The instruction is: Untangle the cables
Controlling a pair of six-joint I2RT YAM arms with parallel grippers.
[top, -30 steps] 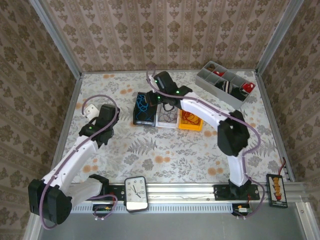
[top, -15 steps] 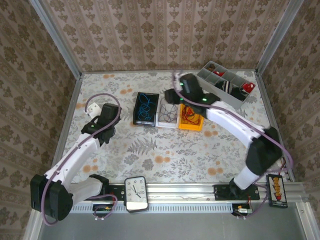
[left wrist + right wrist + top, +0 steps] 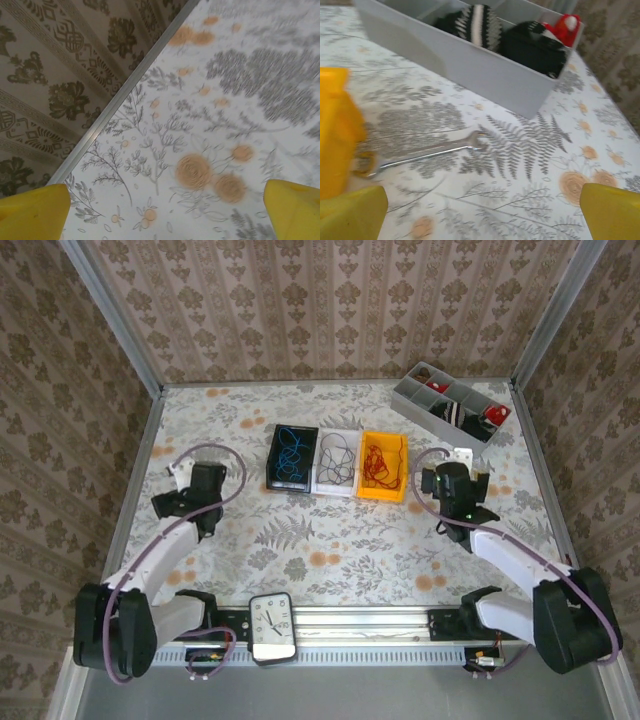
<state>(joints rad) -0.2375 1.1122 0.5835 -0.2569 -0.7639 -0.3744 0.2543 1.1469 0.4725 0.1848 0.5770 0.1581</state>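
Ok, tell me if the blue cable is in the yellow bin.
No, the blue cable lies coiled in the black bin.

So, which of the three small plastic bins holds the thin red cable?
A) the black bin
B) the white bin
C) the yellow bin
C: the thin red cable lies looped inside the yellow plastic bin, the rightmost of the row in the top view.

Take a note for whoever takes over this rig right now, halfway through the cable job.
Left tool: open, empty, above the table.
Right tool: open, empty, near the wrench.
Cables: blue cable in the black bin, grey cable in the white bin, red cable in the yellow bin.
Done: cables look separated, one per bin.
Left: probably nothing; check each bin.
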